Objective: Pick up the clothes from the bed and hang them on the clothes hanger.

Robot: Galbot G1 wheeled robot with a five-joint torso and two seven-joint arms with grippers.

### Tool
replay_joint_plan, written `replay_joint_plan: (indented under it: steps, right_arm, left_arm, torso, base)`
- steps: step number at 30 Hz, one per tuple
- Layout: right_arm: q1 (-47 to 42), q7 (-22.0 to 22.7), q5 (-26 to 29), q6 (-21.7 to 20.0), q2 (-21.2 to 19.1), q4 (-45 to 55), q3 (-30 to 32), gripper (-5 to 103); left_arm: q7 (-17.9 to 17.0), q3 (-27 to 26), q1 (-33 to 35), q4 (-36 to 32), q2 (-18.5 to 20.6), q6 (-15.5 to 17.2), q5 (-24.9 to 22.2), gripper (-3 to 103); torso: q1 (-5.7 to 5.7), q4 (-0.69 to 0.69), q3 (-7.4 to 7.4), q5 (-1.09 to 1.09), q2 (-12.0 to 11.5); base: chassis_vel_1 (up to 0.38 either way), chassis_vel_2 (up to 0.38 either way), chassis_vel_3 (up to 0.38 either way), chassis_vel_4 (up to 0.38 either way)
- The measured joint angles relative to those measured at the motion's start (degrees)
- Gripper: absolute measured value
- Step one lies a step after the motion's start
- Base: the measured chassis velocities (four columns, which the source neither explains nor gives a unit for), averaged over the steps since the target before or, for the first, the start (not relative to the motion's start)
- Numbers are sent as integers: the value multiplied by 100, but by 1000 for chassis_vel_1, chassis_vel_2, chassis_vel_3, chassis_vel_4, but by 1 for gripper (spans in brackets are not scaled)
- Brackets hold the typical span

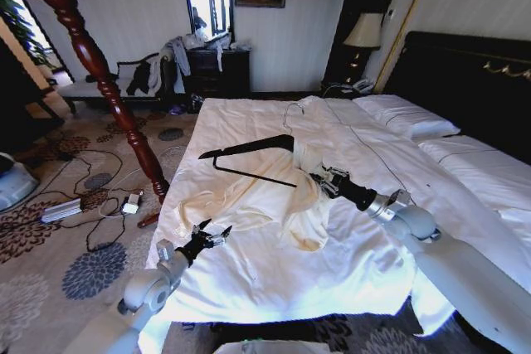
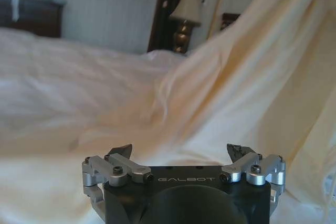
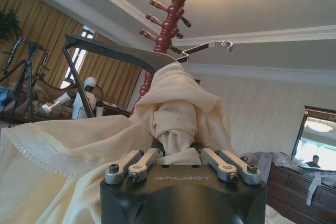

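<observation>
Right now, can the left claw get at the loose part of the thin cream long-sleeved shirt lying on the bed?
Probably yes. The left claw is open and sits low over the white bed, with the thin cream long-sleeved shirt spread just ahead of it and nothing between. The right claw grips the bunched fabric farther along.

Our left gripper [image 2: 181, 153] sits low over the bed [image 2: 63, 77], its two dark fingertips [image 2: 122, 150] spread wide apart with nothing between them. Just ahead of it we see the clothes [image 2: 247, 87], a cream, pale-yellow shirt whose fabric rises in a slope from the white duvet toward the upper corner of our view, with folds running along it. Beyond the bed we see a lamp [image 2: 185, 17] with a pale shade, and a dark cabinet [image 2: 31, 17] against the far wall.
</observation>
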Motion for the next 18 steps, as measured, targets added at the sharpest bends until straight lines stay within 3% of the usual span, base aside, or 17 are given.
replay_joint_plan:
  steps: [6,9,12,18]
  right_arm:
    - [76,66,-67,0,65,-2,-40,20]
    - [91,68,-80,-3,73,0,-33,20]
    - [57,69,-80,-5,84,57,20,20]
    - [13,66,-132,-5,88,62,33,20]
  left_arm:
    - [543,-252,217,-291,506,-214,330,100]
    - [604,-331,250,-327,655,-262,304,100]
    - [449,-367,-1,-223,559,-250,-257,100]
    - [419,-380,-361,7,317,-212,-670,100]
  torso:
    - [0,2,0,1,0]
    - [0,3,0,0,0]
    - [0,1,0,-1,0]
    - [0,0,0,-1,0]
  base:
    - [0,0,0,0]
    - [0,0,0,0]
    - [0,0,0,0]
    - [0,0,0,0]
